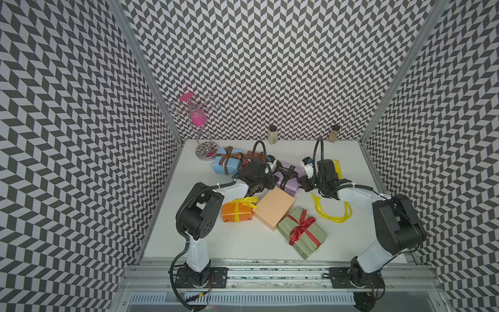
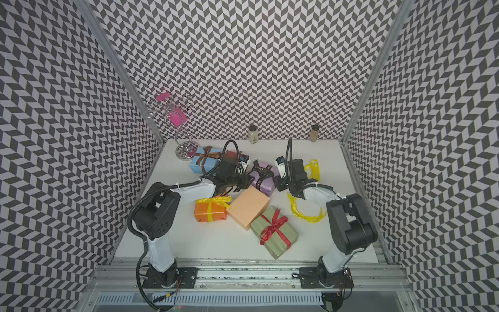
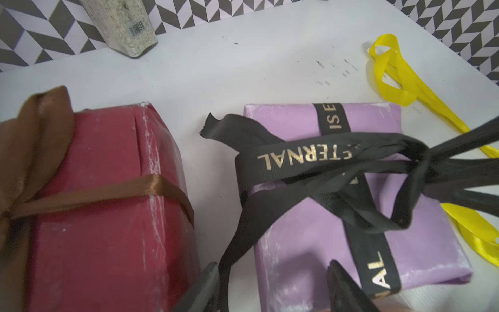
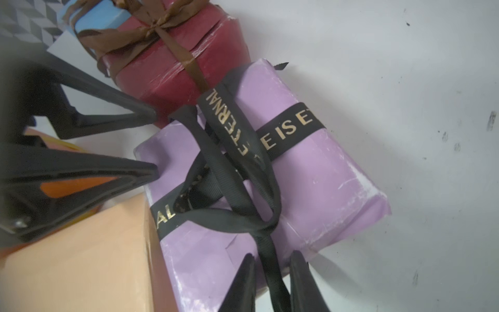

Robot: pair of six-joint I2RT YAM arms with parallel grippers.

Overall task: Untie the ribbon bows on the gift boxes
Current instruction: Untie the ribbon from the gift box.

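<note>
**Drawing the black bow off the lilac box**

We are working on the lilac box (image 1: 290, 186), which sits mid-worktop (image 1: 216, 248) towards the far side, just right of the dark red box (image 3: 108, 216). At its left edge our left end effector (image 3: 272, 263) hangs released. Its jaws are wide, and one loose tail of the black ribbon (image 3: 297, 156) hangs just beside one jaw, uncaught. On the right, our right end effector (image 4: 272, 255) straddles the other tail, which runs taut from the knot (image 3: 421, 162). We cannot tell whether those jaws actually pinch it.

We judge that the pull should go rightward and low along the worktop, away from the knot. Meanwhile the left side should close on its tail or steady the box, so nothing slides or lifts.

Both wrist views show the knot bunched and drawn towards the right end effector. Only the right wrist view shows the tail lying between its own jaws, and the left jaws gaping. Both top views hide the jaw tips under the arms. But they show the near side: the orange box (image 1: 236, 214) with its yellow bow (image 1: 247, 201), the bare peach box (image 1: 274, 212), the olive green box (image 1: 310, 243) with its red bow (image 1: 301, 228), and a loose yellow ribbon (image 1: 332, 216).
</note>
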